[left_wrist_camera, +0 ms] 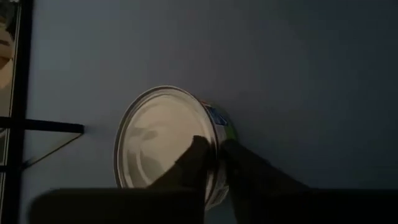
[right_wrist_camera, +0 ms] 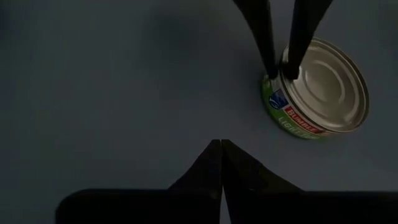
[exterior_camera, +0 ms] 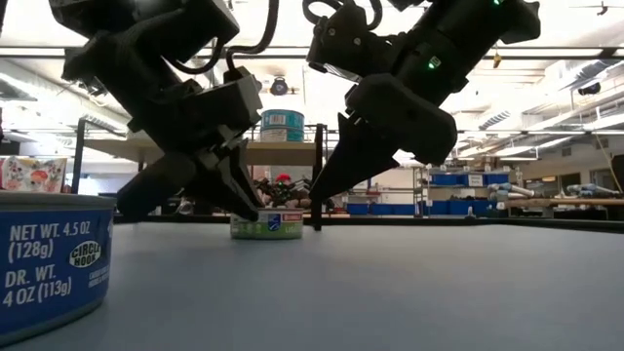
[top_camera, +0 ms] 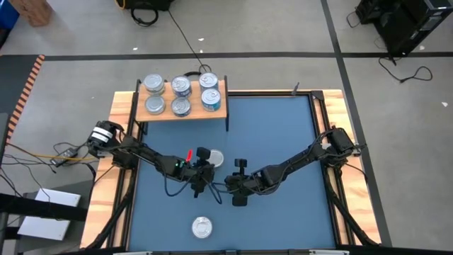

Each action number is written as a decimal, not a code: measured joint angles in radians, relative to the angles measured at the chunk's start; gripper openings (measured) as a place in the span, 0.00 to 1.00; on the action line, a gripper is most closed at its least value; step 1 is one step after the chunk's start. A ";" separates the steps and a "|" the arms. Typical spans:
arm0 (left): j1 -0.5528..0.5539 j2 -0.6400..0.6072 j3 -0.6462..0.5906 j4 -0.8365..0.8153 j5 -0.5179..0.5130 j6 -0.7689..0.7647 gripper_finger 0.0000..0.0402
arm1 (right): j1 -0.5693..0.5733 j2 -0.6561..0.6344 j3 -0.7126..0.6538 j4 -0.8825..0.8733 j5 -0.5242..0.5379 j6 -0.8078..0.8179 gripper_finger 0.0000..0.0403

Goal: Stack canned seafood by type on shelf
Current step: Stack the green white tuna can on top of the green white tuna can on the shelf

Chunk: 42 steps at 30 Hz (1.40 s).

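Observation:
A short tin of canned seafood with a silvery lid and a green label stands flat on the blue tabletop near its middle. My left gripper is closing on the tin's rim. Just to its right, my right gripper is shut with nothing in it, its tips low over the tabletop. The shelf, a light wooden board on black legs, stands at the far left and bears several tins. Another tin, with a blue label, rests by the near edge. My left gripper straddles the tin's rim on the side toward the table's near edge. One finger rests on the lid just inside the rim; the other is outside, against the labelled wall. The fingers slant down from the left. The tin sits upright on the tabletop.
Raised black rails border the blue tabletop. Open blue surface lies between the shelf and the right rail. The two arms stand close together mid-table. Cables and boxes lie on the floor beyond the table.

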 joint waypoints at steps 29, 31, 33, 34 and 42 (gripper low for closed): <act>-0.007 -0.089 0.127 -0.169 0.034 -0.049 0.00 | 0.074 0.019 0.000 -0.025 0.233 -0.145 0.28; -0.007 -0.120 0.101 -0.132 0.066 -0.068 0.00 | 0.079 0.031 -0.002 -0.014 0.251 -0.159 0.32; -0.007 -0.147 0.065 -0.085 0.118 -0.099 0.00 | 0.085 0.039 -0.003 -0.001 0.280 -0.167 0.36; -0.004 -0.153 0.043 -0.056 0.146 -0.109 0.00 | 0.087 0.047 -0.004 -0.003 0.297 -0.168 0.38; 0.006 -0.175 -0.054 0.158 0.332 -0.163 0.00 | 0.102 0.074 -0.004 0.134 0.419 -0.269 0.50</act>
